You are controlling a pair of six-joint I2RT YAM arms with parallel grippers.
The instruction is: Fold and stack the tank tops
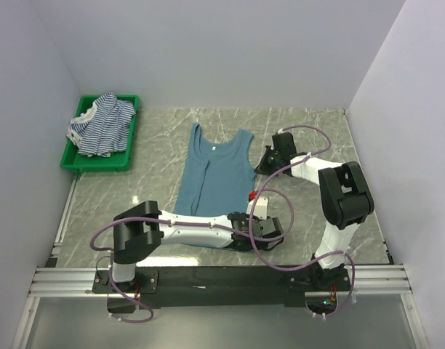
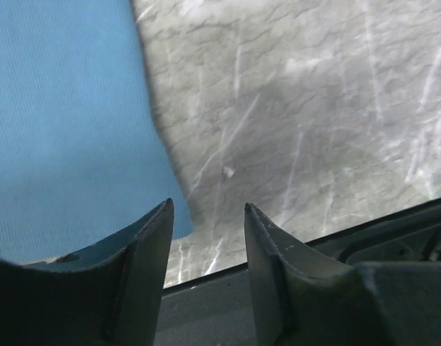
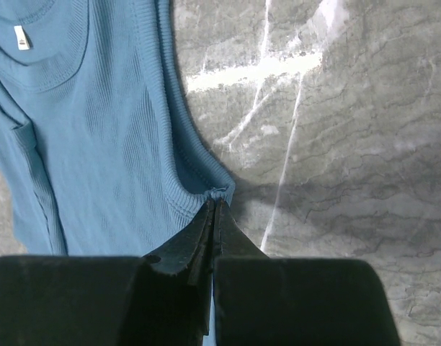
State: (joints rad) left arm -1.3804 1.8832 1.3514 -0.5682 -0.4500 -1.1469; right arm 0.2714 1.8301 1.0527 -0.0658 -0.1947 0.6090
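The right gripper [image 3: 215, 207], pressed together, pinches the teal tank top [image 1: 211, 178] at its armhole corner, the left gripper [image 2: 206, 207] hangs spread by its hem corner, the top flat on the table [image 1: 317, 138], striped tops [image 1: 102, 123] in the green tray [image 1: 95, 165].

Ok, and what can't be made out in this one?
- Top view: striped tops lie bunched in the green tray; their number cannot be told.
- Top view: the left arm covers the bottom hem of the teal tank top.
- Right wrist view: the neck label is too small to read.
- Left wrist view: whether the left gripper touches the cloth is unclear.
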